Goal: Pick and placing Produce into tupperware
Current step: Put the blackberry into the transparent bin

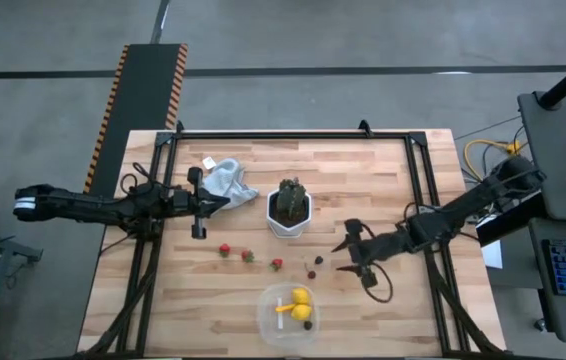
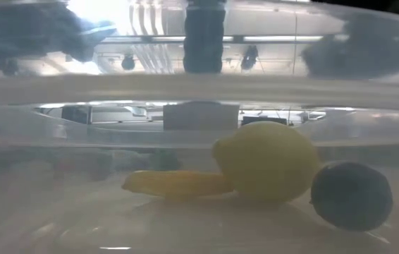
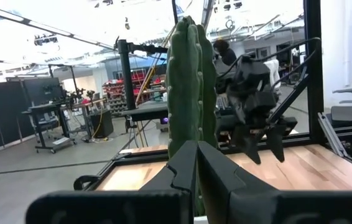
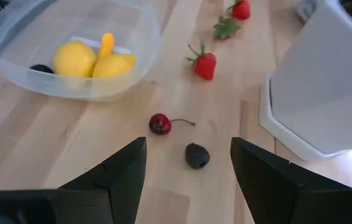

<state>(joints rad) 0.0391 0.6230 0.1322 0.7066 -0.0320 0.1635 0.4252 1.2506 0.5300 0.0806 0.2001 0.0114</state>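
Your right gripper (image 4: 188,168) hangs low with jaws spread above a dark berry (image 4: 196,155) beside a cherry (image 4: 160,123). The tupperware (image 4: 14,28) holds two lemons (image 4: 74,59), a yellow sliver and a berry. Your left gripper (image 3: 196,163), pinched closed, waits by the plant (image 3: 188,81).
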